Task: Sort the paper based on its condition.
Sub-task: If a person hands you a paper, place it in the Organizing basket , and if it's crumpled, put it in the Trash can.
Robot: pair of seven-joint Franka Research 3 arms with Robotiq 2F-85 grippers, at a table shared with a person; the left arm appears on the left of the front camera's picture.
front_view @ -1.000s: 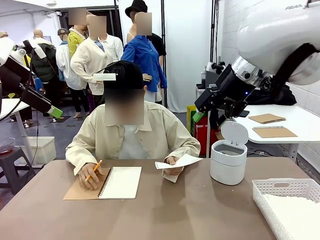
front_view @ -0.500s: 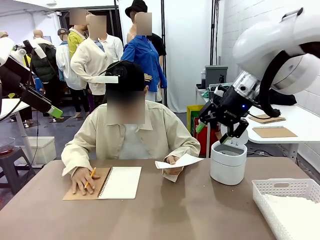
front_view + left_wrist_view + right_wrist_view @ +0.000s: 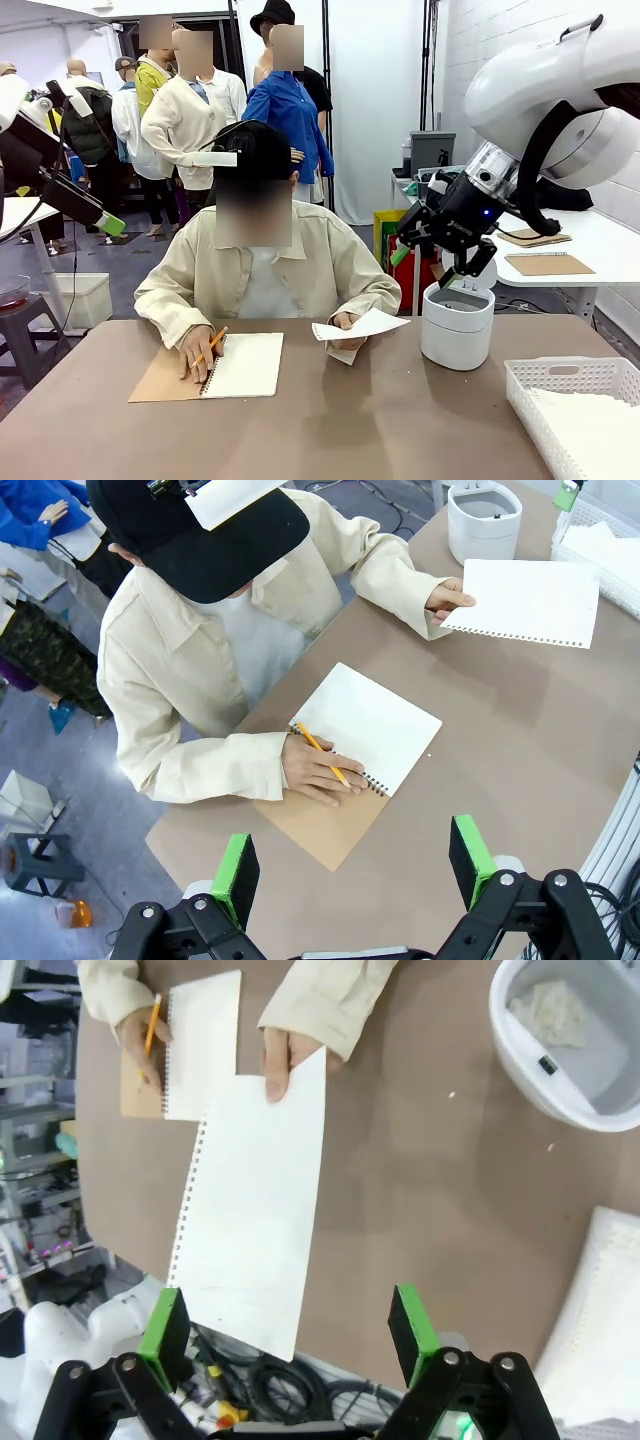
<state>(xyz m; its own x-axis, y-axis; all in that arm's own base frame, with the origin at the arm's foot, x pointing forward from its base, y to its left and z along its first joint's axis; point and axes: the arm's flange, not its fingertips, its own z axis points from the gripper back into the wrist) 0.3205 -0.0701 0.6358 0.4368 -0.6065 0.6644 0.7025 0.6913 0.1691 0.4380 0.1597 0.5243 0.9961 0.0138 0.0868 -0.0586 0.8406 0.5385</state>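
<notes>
Since a second ago the right gripper [image 3: 432, 268] has swung down and inward. It now hangs just above the round white bin [image 3: 456, 335] at the far right of the worktop [image 3: 330, 430]. The person's pencil hand [image 3: 197, 352] has also slid from the brown cover toward the open page of the spiral notebook [image 3: 240, 365].

The right gripper is released, its green pads spread wide with nothing between them. Its wrist view looks down on the paper [image 3: 255, 1210]. The sheet is flat, with one edge lined with binding holes. The person's other hand [image 3: 343, 322] holds it off the worktop, right of the notebook and left of the bin.

The left gripper [image 3: 353, 865] hangs high at the left of the scene, released and empty too, looking down on the notebook and the person. A white slotted basket [image 3: 565, 368] sits at the near right corner of the worktop.
</notes>
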